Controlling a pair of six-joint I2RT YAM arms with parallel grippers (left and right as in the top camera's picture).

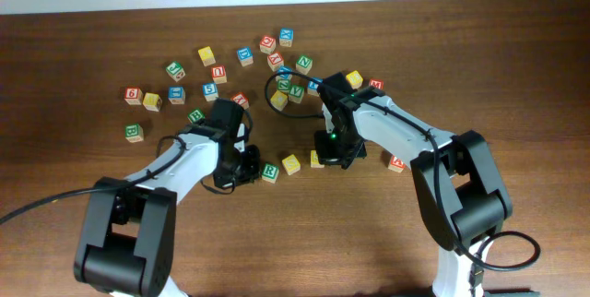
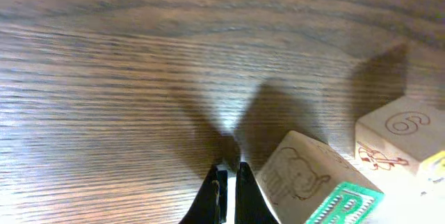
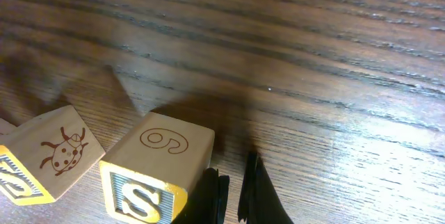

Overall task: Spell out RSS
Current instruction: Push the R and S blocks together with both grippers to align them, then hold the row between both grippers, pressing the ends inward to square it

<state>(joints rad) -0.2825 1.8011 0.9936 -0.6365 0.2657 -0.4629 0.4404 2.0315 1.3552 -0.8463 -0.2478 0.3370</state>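
Three blocks lie in a row at mid-table: a green block [image 1: 269, 172], a yellow block [image 1: 291, 163] and a yellow S block [image 1: 316, 159]. My left gripper [image 1: 247, 163] is shut and empty, low over the wood just left of the green block. In the left wrist view its right finger [image 2: 229, 182] touches that block [image 2: 344, 203], whose green face seems to read R. My right gripper [image 1: 334, 157] is shut and empty. Its left finger [image 3: 233, 189] rests against the side of the S block [image 3: 156, 165]. A ladybug block [image 3: 52, 154] sits left of it.
Several loose letter blocks are scattered at the back [image 1: 277, 57] and back left [image 1: 138, 99]. A red block [image 1: 396, 163] lies right of the right gripper. A black cable loop [image 1: 281, 89] lies among the back blocks. A pale block marked 6 [image 2: 403, 130] shows beyond the green one.
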